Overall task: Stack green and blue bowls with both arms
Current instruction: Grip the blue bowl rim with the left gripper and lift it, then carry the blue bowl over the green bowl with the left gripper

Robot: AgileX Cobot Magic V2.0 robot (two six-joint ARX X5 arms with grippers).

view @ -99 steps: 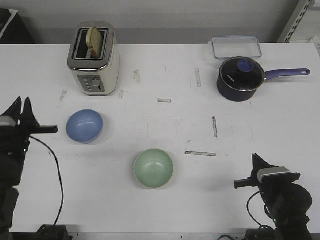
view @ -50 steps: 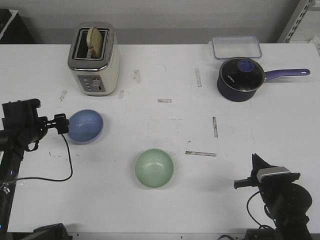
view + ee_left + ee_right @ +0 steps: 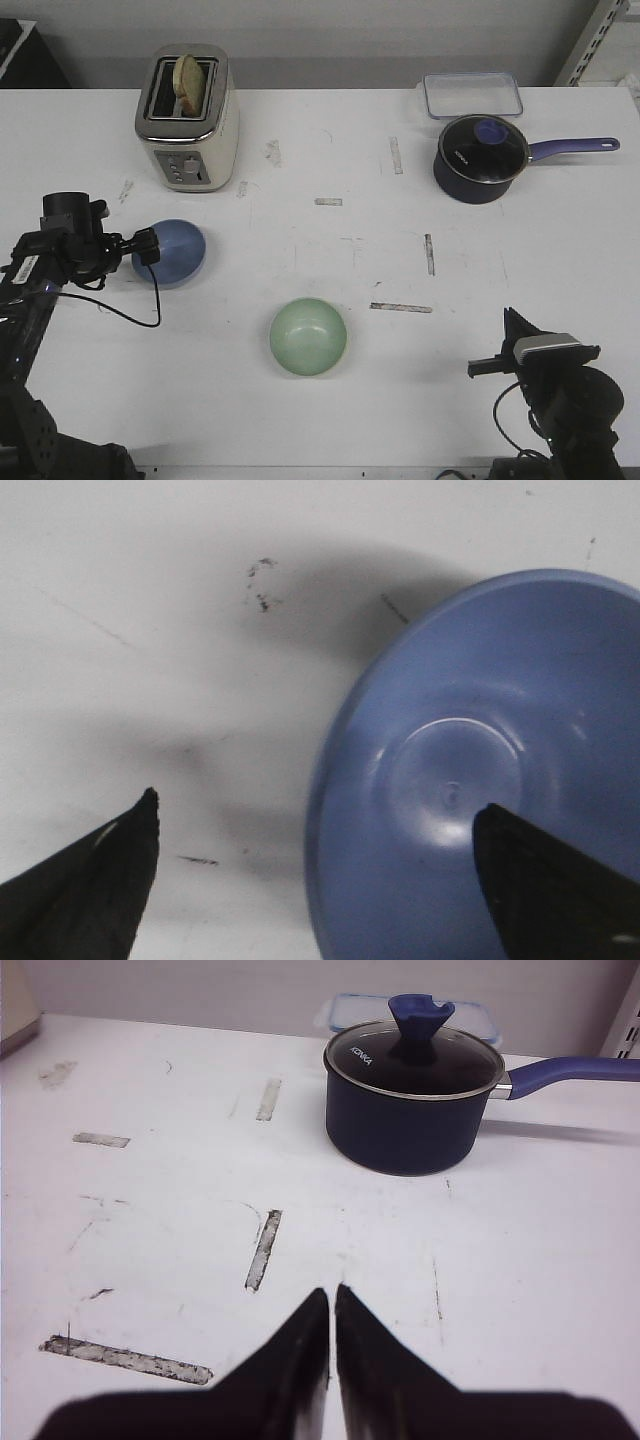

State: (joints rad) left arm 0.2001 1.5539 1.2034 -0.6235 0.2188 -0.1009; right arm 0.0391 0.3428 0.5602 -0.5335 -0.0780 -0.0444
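Left gripper [image 3: 315, 865] fingers spread wide, one tip over blue bowl [image 3: 172, 251] interior, other outside rim over white table [image 3: 330, 150]. Right gripper [image 3: 331, 1305] fingers pressed together, held low at near right table edge. Green bowl [image 3: 308, 336] upright, centre front, well apart from blue bowl. Toaster [image 3: 187, 117] behind blue bowl; lidded navy saucepan [image 3: 480, 157] far right.

front cam: looked down and forward over my whole table [image 3: 330, 150] | left wrist cam: sat close above the blue bowl [image 3: 480, 780], shared with front [image 3: 175, 252] | right wrist cam: low, faced the saucepan [image 3: 415, 1100], shared with front [image 3: 482, 158]
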